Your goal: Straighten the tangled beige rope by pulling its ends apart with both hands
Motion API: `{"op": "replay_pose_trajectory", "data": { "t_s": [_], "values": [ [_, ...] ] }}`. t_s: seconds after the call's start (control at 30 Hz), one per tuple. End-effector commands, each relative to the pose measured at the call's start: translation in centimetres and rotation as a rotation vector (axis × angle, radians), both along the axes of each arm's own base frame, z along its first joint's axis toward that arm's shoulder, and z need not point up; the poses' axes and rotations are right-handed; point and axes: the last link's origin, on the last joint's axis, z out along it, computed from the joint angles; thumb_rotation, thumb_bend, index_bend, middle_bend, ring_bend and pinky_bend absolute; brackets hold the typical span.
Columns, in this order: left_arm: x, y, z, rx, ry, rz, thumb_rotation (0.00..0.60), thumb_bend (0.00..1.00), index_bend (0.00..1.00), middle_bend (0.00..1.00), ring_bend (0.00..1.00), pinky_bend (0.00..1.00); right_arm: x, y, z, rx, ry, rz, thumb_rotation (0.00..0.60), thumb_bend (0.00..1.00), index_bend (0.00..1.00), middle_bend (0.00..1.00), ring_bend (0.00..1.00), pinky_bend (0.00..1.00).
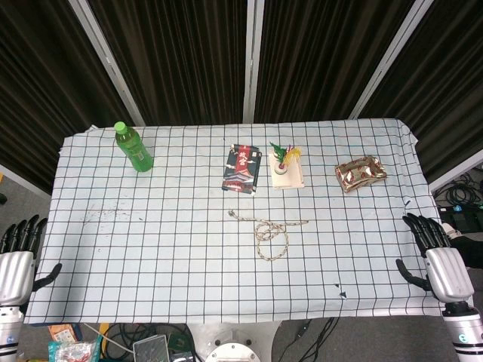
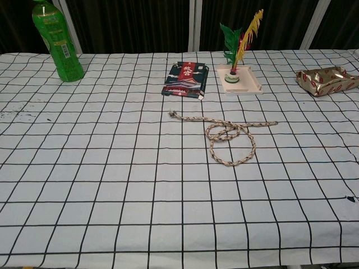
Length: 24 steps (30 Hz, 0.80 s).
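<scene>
Your beige rope [image 2: 227, 134] lies looped near the centre of the surface [image 2: 112, 185]. A green bottle [image 2: 56, 39] stands at ten o'clock.

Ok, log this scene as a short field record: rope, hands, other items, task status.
rope: beige rope lies looped and tangled on the checked tablecloth, ends unheld
left hand: left hand off the table's left edge, fingers apart, holding nothing
right hand: right hand off the right edge, holding nothing
other items: green bottle, dark packet, feather shuttlecock on a tray, shiny wrapped packet
status: pull not yet begun
</scene>
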Motion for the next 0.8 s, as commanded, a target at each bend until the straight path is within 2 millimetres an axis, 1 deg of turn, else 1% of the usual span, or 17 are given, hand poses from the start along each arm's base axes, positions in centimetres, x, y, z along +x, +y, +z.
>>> {"op": "replay_pose_trajectory", "data": {
  "t_s": [0.03,0.23,0.37,0.47,0.57,0.63,0.7,0.8],
  "values": [
    [0.0,0.0,0.0,0.0,0.001,0.0,0.6,0.19,0.04,0.0,0.0,0.0,0.0,0.0,0.0,0.0,0.0,0.001,0.6,0.28,0.0,0.06,0.0,0.0],
    [0.3,0.2,-0.1,-0.013,0.001,-0.014,0.6,0.19,0.04,0.0,0.0,0.0,0.0,-0.1,0.1,-0.002,0.001,0.004,0.6,0.28,0.0,0.06,0.0,0.0],
    [1.4,1.2,-0.2,-0.054,-0.007,-0.066,0.6,0.18,0.05,0.0,0.0,0.0,0.1,-0.2,0.5,-0.012,0.0,0.012,0.6,0.28,0.0,0.06,0.0,0.0],
    [2.8,3.2,-0.3,-0.1,-0.019,-0.144,0.6,0.17,0.07,0.01,0.0,0.0,0.4,-0.5,0.7,-0.015,0.008,0.028,0.6,0.28,0.0,0.06,0.0,0.0],
    [4.8,6.0,-0.7,-0.159,-0.013,-0.24,0.6,0.16,0.09,0.03,0.0,0.0,0.8,-0.7,0.8,-0.013,0.014,0.043,0.6,0.28,0.0,0.06,0.0,0.0],
    [6.4,8.3,-1.3,-0.204,-0.028,-0.301,0.6,0.16,0.13,0.04,0.0,0.0,1.1,-0.8,0.7,-0.01,0.02,0.051,0.6,0.28,0.0,0.06,0.0,0.0],
    [8.2,10.6,-2.3,-0.263,-0.057,-0.349,0.6,0.17,0.19,0.08,0.0,0.0,1.3,-0.9,0.7,-0.006,0.024,0.054,0.6,0.28,0.0,0.06,0.0,0.0],
    [10.9,13.7,-4.2,-0.349,-0.105,-0.405,0.6,0.18,0.24,0.11,0.0,0.0,1.5,-1.0,0.6,0.0,0.034,0.056,0.6,0.28,0.0,0.06,0.0,0.0]
  ]
}}
